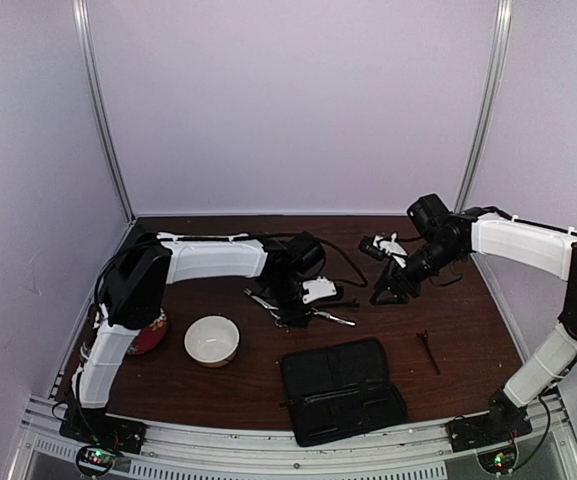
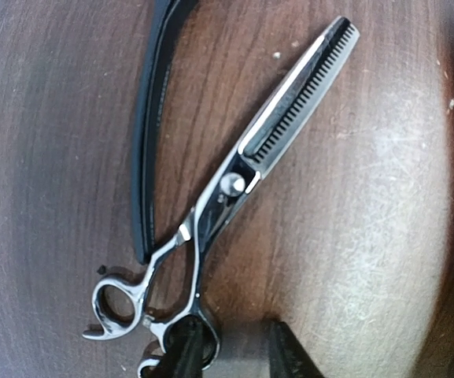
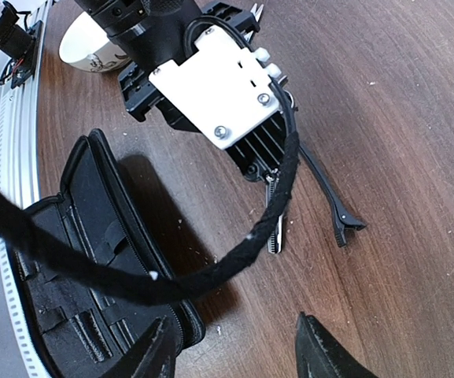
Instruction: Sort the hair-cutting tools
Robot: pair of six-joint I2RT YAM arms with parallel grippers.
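Thinning scissors lie flat on the bench: hard, thin, slippery metal. Pinch them by the ring handles. Your left claw and right claw hold nothing, fingers apart.

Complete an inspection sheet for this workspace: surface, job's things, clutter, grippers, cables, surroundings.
surface: dark wooden table, scuffed.
job's things: thinning scissors beside a black clip; second black clip apart, on the right.
clutter: white bowl; open black pouch; red object half hidden under the left arm.
grippers: left gripper open, over the scissors' ring handles; right gripper open, empty.
cables: black cable loops above the pouch.
surroundings: plain pale walls; metal rail along the near edge.
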